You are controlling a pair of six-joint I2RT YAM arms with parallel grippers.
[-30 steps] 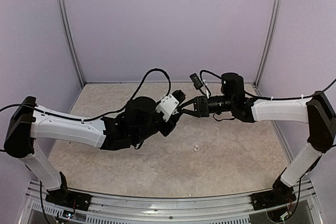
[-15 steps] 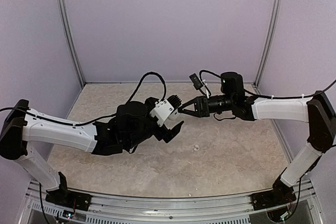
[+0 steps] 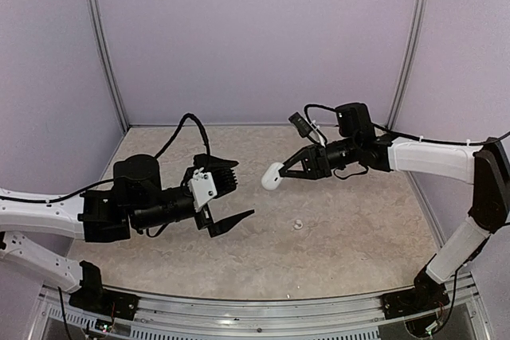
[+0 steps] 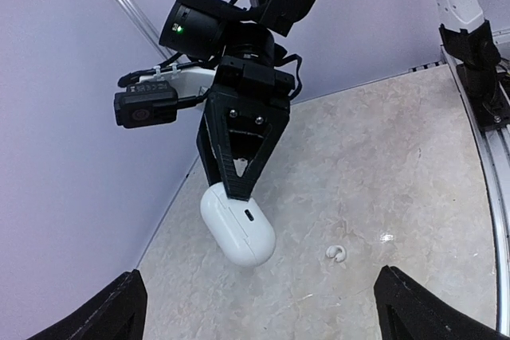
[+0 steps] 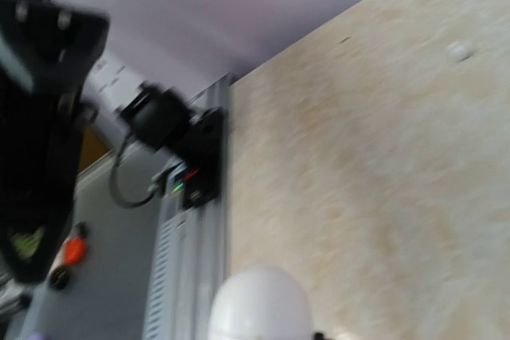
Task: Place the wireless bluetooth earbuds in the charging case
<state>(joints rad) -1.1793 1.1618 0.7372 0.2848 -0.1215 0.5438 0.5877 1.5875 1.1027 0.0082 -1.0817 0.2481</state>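
Left tool [image 3: 244,189] wide open; right tool [image 3: 280,173] clamped on the case [image 3: 271,177].
Seen from overhead, the left tool sits lower left of centre, its jaws spread with nothing between them. One small pale earbud [image 3: 298,224] lies alone on the surface [image 3: 351,244], just right of centre and apart from both tools. Farther back, right of centre, the right tool grips the white case by one end and holds it in the air above the surface.
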